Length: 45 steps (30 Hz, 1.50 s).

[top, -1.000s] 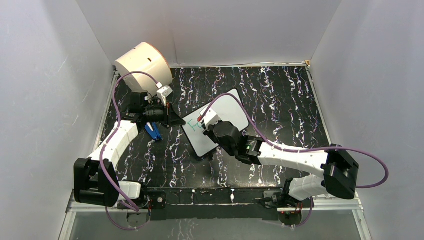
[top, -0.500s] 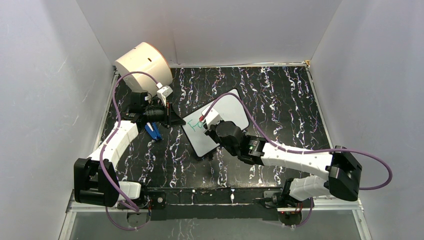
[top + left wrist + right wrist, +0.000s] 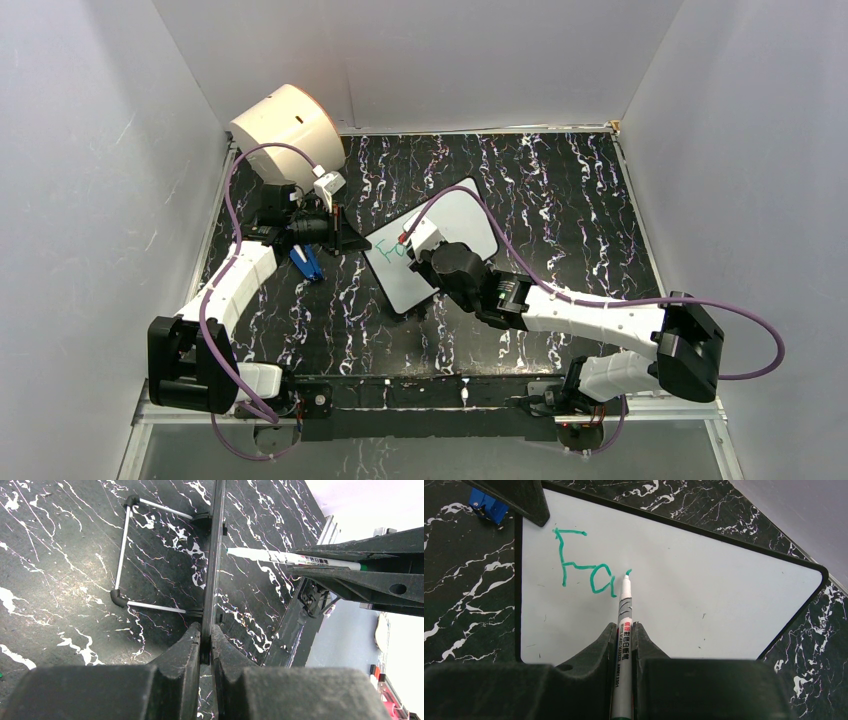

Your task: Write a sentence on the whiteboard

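1. Pinching a slim white plastic marker (image 3: 625, 605), the right tool (image 3: 625, 630) holds its tip on the glossy, black-framed, round-cornered whiteboard (image 3: 704, 580).
2. Thin green lettering (image 3: 574, 565), "Fa", sits just left of that tip.
3. The left tool (image 3: 206, 632) clamps the board's thin edge, over the marbled black tabletop (image 3: 60, 555).

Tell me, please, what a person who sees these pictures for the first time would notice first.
The green letters "Fa" stand out at one end of the whiteboard, with the tip of the marker in the right gripper on the board just after them. The left gripper pinches the board's edge, and a cream drum sits in the far left corner.
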Available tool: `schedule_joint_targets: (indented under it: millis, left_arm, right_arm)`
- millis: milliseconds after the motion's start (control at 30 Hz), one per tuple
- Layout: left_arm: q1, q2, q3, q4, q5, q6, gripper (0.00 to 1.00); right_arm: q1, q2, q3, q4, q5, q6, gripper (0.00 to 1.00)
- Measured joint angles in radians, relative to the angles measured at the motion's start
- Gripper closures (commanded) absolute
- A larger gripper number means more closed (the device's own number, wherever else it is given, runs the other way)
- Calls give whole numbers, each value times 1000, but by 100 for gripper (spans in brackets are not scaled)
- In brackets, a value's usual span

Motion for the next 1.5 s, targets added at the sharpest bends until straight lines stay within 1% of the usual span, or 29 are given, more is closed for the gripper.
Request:
schedule_joint_targets:
  millis: [1500]
  left_arm:
    - [0, 3, 6, -10, -2, 4, 100]
  right_arm:
    - [0, 19, -17, 11, -7, -3, 100]
